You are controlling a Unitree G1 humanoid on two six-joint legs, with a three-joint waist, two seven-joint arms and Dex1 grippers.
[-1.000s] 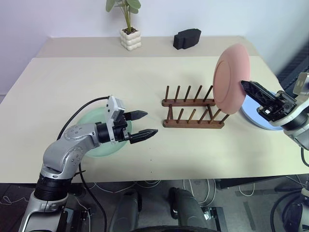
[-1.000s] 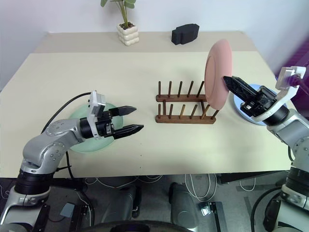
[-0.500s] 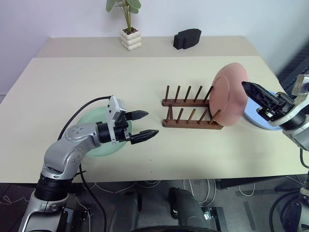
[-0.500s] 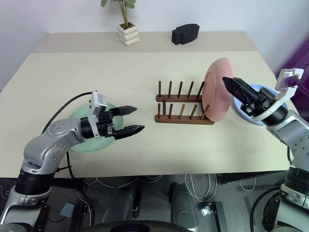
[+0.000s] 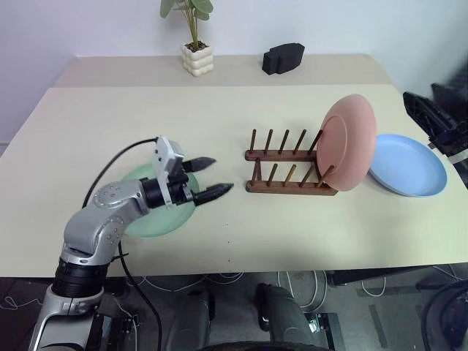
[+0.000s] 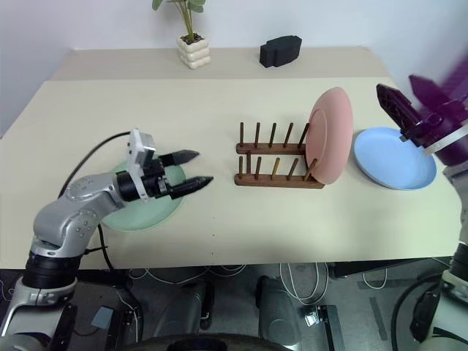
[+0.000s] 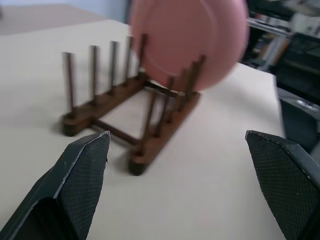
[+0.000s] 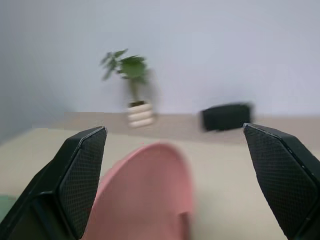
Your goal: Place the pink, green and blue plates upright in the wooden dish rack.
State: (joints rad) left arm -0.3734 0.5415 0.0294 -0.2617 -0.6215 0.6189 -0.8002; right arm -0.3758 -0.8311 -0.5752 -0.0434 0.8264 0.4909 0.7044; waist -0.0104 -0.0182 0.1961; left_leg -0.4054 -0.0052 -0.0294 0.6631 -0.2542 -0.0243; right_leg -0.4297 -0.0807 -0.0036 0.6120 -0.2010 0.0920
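Observation:
The pink plate [image 5: 349,143] stands upright in the right end slot of the wooden dish rack [image 5: 284,174], leaning a little against the pegs. On the table to the right of the rack, the blue plate [image 5: 409,165] lies flat. The green plate [image 5: 156,217] lies flat at the left, partly under my left arm. My left gripper [image 5: 221,174] is open and empty, level above the green plate's right rim and pointing at the rack [image 7: 125,125]. My right gripper [image 8: 174,129] is open and empty, raised above the blue plate, its black fingers [image 6: 398,108] apart from the pink plate [image 8: 145,195].
A potted plant [image 5: 196,51] and a black block [image 5: 283,57] sit on the far strip of the table. A black cable [image 5: 117,164] loops from my left arm over the table. Bare tabletop lies between the green plate and the rack.
My right gripper opened, let go of the pink plate and drew back up and to the right. The plate settled into the rack's end slot. My left gripper edged away from the rack.

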